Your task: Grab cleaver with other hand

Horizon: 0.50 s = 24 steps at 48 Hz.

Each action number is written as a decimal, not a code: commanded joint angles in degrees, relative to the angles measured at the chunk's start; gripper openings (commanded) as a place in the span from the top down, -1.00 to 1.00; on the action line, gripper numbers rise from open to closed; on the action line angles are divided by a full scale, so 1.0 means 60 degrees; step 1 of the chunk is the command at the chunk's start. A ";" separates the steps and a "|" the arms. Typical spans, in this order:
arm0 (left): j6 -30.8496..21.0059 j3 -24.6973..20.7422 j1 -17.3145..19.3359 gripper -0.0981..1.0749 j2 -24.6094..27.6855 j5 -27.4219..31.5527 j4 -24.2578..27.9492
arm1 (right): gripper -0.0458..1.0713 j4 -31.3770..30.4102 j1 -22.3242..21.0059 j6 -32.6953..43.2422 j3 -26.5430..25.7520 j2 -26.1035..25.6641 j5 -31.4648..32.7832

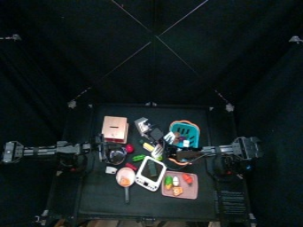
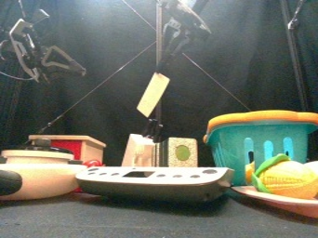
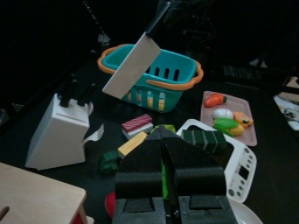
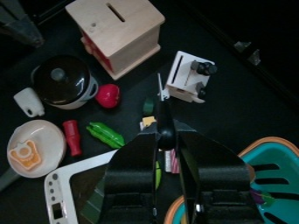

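Top view: worktop (image 1: 89, 191) crowded from middle to front; left gripper (image 1: 110, 156) over the left part, right gripper (image 1: 178, 152) beside the basket (image 1: 186, 131). Front view: cleaver (image 2: 152, 95) hangs tilted above the knife block (image 2: 139, 150), handle clamped by the right gripper; open room around the blade. Left wrist view: left gripper (image 3: 166, 166) closed, empty. No legible writing.
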 commanded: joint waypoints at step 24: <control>-0.0015 0.0132 -0.1553 0.41 0.0015 -0.0762 0.0029 | 0.15 -0.4175 0.1436 0.4775 0.4468 -0.3164 -0.3398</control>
